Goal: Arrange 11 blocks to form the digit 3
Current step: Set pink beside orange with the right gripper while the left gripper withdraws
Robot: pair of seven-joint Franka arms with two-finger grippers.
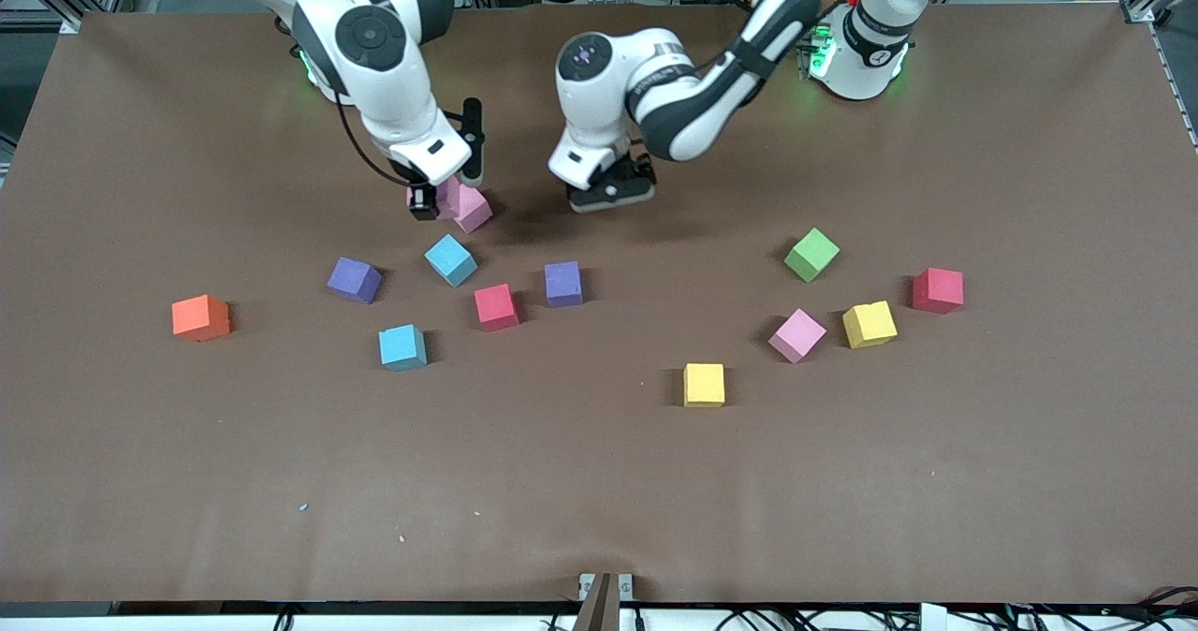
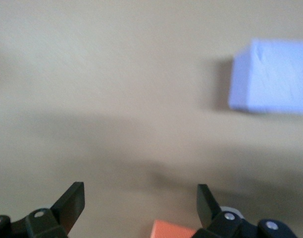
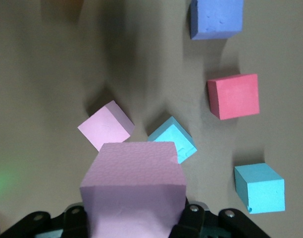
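Observation:
My right gripper (image 1: 432, 198) (image 3: 134, 220) is shut on a pink block (image 1: 448, 197) (image 3: 134, 191), well above the table and another pink block (image 1: 474, 211) (image 3: 105, 125). My left gripper (image 1: 613, 188) (image 2: 140, 203) hangs open over an orange block with nothing between its fingers; a purple block (image 1: 563, 284) (image 2: 273, 77) and a red block (image 1: 496, 306) (image 2: 174, 230) lie close by. Loose, apart from one another, lie two cyan blocks (image 1: 450, 259) (image 1: 402, 346), a purple block (image 1: 355, 280) and an orange one (image 1: 200, 317). No digit 3 is in view.
Toward the left arm's end lie a green block (image 1: 811, 254), a red one (image 1: 938, 290), a yellow one (image 1: 869, 324) and a pink one (image 1: 797, 335). Another yellow block (image 1: 704, 385) sits nearest the front camera. The brown table (image 1: 599, 500) stretches wide below them.

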